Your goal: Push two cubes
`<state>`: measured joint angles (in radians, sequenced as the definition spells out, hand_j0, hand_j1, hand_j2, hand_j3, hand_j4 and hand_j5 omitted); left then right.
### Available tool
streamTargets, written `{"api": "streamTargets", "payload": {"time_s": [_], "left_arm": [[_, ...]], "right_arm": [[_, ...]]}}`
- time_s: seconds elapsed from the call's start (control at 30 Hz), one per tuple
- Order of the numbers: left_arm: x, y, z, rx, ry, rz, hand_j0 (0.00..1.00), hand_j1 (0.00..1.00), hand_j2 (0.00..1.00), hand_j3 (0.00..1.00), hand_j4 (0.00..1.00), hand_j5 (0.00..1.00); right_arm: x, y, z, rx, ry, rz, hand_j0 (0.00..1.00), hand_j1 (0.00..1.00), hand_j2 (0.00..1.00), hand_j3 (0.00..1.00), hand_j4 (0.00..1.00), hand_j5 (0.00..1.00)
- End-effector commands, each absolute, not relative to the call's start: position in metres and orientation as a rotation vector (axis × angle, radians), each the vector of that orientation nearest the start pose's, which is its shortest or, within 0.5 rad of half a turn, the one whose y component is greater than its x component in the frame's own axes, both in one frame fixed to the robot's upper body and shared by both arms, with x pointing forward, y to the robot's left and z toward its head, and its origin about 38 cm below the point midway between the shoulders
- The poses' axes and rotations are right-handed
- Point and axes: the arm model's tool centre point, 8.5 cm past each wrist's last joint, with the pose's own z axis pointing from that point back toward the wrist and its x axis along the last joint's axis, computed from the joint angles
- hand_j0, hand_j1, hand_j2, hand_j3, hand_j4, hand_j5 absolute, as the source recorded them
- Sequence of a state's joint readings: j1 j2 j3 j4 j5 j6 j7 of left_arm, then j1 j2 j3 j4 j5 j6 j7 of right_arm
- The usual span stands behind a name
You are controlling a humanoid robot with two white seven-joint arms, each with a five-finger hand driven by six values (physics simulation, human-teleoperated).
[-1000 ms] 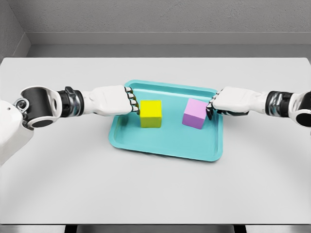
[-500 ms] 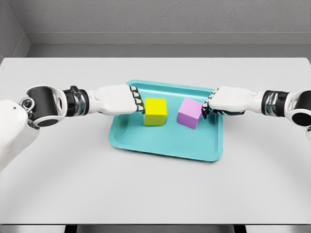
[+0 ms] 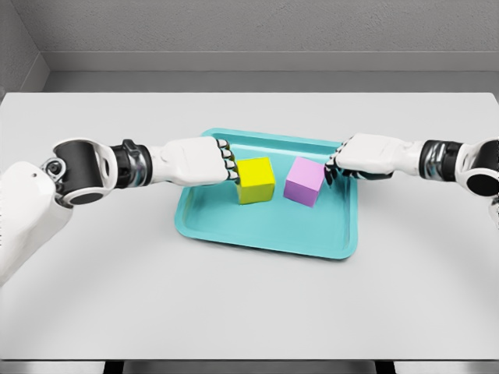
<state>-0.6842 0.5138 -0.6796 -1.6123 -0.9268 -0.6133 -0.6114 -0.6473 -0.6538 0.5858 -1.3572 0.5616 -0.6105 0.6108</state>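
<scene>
Teal tray [image 3: 234, 234] sits mid-table [image 3: 249, 312], shallow rim, two cubes inside it, both in the far half. Yellow cube [image 3: 256, 180] is flat on the tray floor, rotated a bit so a corner faces the camera. Pink cube [image 3: 304, 181] sits to its right, also skewed; narrow gap between the two, not touching.

Left hand [image 3: 195, 162] reaches in over the tray's left rim, fingers curled into a fist, gripping nothing; knuckles [image 3: 228, 164] are pressed against the yellow cube's left face.

Right hand [image 3: 366, 157] comes in over the right rim, fingers likewise curled, holding nothing; its fingertips [image 3: 332, 167] are at the pink cube's upper right edge, contact or a hair off, can't tell which.
</scene>
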Motion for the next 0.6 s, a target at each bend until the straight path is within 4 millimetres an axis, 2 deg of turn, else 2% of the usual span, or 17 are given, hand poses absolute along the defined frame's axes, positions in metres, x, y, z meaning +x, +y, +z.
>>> {"api": "streamTargets", "payload": {"time_s": [0.0, 0.17, 0.37, 0.57], "left_arm": [[0.425, 0.152, 0.202, -0.729, 1.484, 2.839, 0.8, 0.8, 0.8, 0.8, 0.8, 0.8], [0.425, 0.152, 0.202, -0.729, 1.485, 2.842, 0.8, 0.8, 0.8, 0.8, 0.8, 0.8], [0.432, 0.164, 0.196, -0.739, 1.472, 2.89, 0.8, 0.8, 0.8, 0.8, 0.8, 0.8], [0.437, 0.169, 0.196, -0.749, 1.47, 2.908, 0.8, 0.8, 0.8, 0.8, 0.8, 0.8]], "right_arm": [[0.454, -0.264, 0.177, -0.378, -1.31, 2.173, 0.5, 0.5, 0.5, 0.5, 0.5, 0.5], [0.456, -0.255, 0.179, -0.37, -1.335, 2.172, 0.49, 0.49, 0.49, 0.49, 0.49, 0.49], [0.458, -0.254, 0.186, -0.386, -1.345, 2.174, 0.49, 0.49, 0.49, 0.49, 0.49, 0.49], [0.458, -0.243, 0.185, -0.369, -1.372, 2.175, 0.49, 0.49, 0.49, 0.49, 0.49, 0.49]]}}
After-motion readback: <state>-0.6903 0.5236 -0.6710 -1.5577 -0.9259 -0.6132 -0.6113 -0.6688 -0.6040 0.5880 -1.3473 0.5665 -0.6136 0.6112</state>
